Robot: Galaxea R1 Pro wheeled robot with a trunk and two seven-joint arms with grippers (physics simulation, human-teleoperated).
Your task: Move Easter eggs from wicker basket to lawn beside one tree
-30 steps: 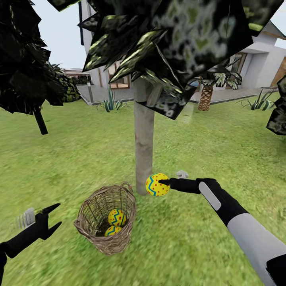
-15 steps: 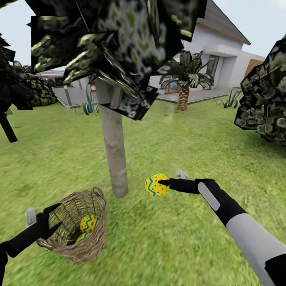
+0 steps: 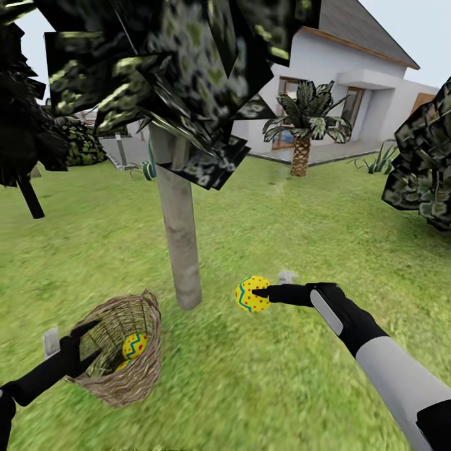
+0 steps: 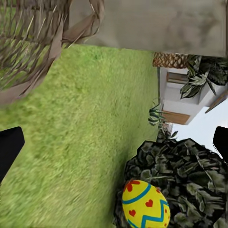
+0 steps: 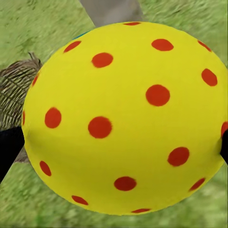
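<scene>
My right gripper (image 3: 257, 293) is shut on a yellow Easter egg (image 3: 250, 294) with red dots, held above the lawn (image 3: 269, 376) to the right of the pale tree trunk (image 3: 179, 244). That egg (image 5: 123, 118) looms large in the right wrist view, and the egg (image 4: 145, 206) also appears in the left wrist view. The wicker basket (image 3: 122, 363) stands on the grass left of the trunk, with two eggs (image 3: 134, 346) showing inside it. My left gripper (image 3: 89, 341) is open at the basket's near left rim, nothing between its fingers (image 4: 9, 149).
Dark leaf clumps (image 3: 181, 69) hang low over the trunk. A thin black-trunked tree (image 3: 28, 194) stands far left, a palm (image 3: 300, 134) and a white house (image 3: 338, 81) behind, and another dark leaf mass (image 3: 423, 169) at the right. Grass stretches around the trunk's base.
The head view has swung right, so the tree and basket show farther left. My right gripper still holds the egg at about the same height. The left gripper now overlaps the basket's rim.
</scene>
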